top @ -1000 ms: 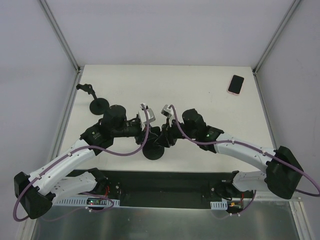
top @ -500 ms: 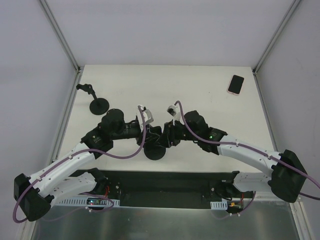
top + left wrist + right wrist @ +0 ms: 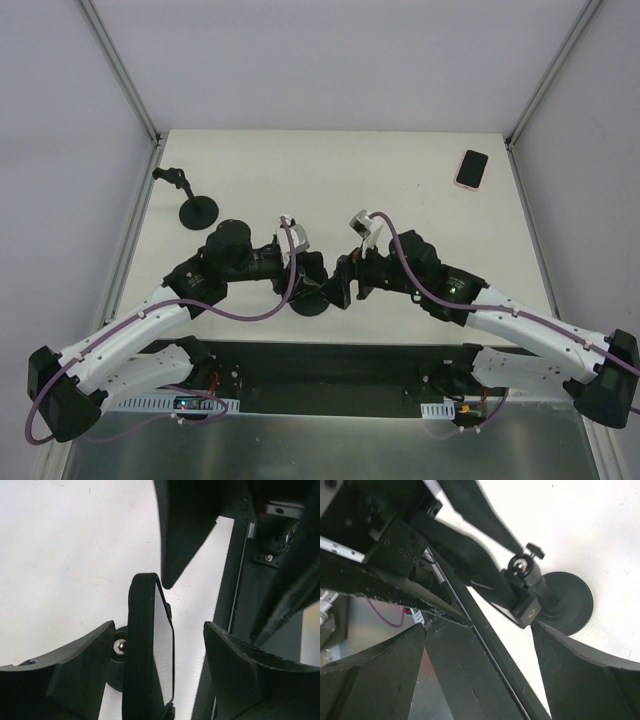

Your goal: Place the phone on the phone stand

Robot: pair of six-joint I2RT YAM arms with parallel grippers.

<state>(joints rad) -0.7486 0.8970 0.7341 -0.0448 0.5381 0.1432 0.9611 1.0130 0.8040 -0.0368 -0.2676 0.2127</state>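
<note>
A black phone [image 3: 162, 645] with a glossy screen stands on edge on the phone stand, whose ball joint [image 3: 119, 647] shows just behind it. My left gripper [image 3: 157, 630] is open, one finger on each side of the phone and clear of it. My right gripper [image 3: 479, 630] is open too, just short of the stand's clamp [image 3: 520, 605] and round base [image 3: 567, 602]. In the top view both grippers, left [image 3: 308, 270] and right [image 3: 342, 285], meet over the stand [image 3: 310, 305] near the table's front edge and hide most of the phone.
A second black stand [image 3: 198, 211] with a jointed arm is at the back left. A phone in a pink case [image 3: 472, 168] lies flat at the back right. The black rail [image 3: 235, 605] along the table's near edge runs in front of the grippers.
Both grippers have opened and let go of the phone, which stays on the stand. The right arm has drawn back to the right.
</note>
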